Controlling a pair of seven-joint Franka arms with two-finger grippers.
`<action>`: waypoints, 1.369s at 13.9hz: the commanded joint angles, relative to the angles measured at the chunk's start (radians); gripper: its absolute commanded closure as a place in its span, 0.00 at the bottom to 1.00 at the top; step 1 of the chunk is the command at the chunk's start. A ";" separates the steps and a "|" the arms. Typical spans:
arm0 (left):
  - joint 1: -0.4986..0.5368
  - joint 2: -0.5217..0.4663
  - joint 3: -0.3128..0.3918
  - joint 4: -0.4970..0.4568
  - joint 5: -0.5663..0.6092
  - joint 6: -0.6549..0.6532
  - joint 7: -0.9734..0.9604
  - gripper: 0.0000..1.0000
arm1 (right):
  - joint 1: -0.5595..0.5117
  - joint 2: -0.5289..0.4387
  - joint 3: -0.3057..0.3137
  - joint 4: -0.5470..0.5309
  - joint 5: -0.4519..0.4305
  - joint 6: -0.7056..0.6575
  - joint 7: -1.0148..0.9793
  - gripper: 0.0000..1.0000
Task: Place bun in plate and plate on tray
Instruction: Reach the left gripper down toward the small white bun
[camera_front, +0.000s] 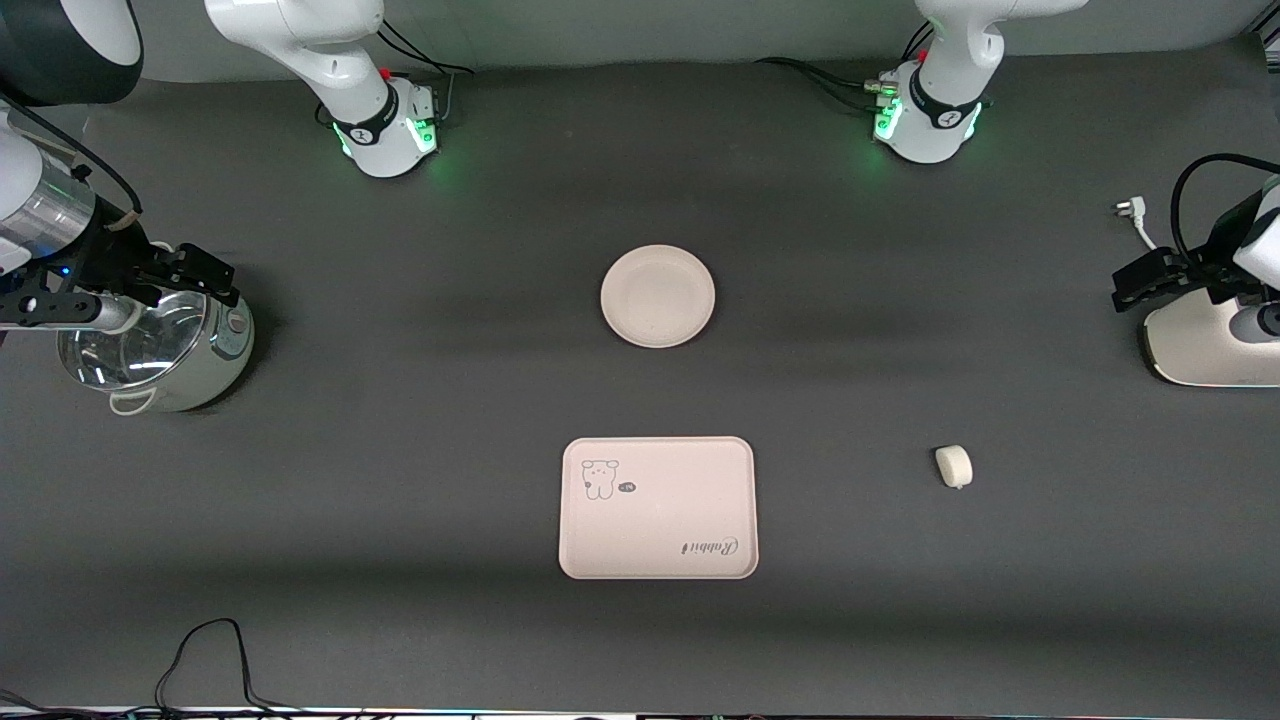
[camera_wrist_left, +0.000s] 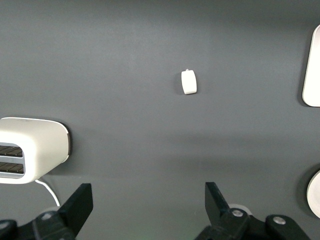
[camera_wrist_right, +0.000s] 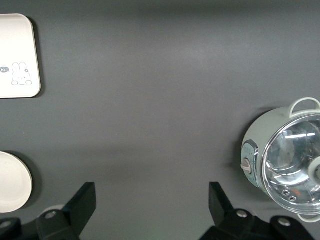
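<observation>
Nothing done: bun (camera_front: 954, 466) and plate (camera_front: 658, 296) lie apart from empty tray (camera_front: 658, 507); left gripper (camera_wrist_left: 147, 202), right gripper (camera_wrist_right: 151, 202) wait, fingers spread.

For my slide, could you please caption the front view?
Bun, plate and tray lie apart on the table; both arms wait at its ends.

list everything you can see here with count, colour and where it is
plate: 1, cream-beige, mid-table, empty
tray: 1, cream-beige with rabbit print, nearer the front camera than the plate, empty
bun: 1, cream-white, beside the tray toward the left arm's end
cooker pot: 1, pale green with glass lid, right arm's end
toaster: 1, white, left arm's end
left pincer: open, over the toaster, waiting
right pincer: open, over the cooker pot, waiting
</observation>
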 joint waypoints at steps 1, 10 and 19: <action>0.007 0.024 -0.004 0.037 -0.014 -0.030 0.022 0.00 | 0.006 -0.026 -0.008 -0.028 -0.009 0.000 -0.004 0.00; -0.009 0.079 -0.013 0.076 -0.011 -0.030 0.027 0.00 | 0.006 -0.041 -0.032 -0.031 -0.003 0.017 -0.035 0.00; -0.047 0.482 -0.046 0.513 -0.018 -0.083 0.004 0.00 | 0.006 -0.075 -0.036 -0.079 -0.001 0.017 -0.032 0.00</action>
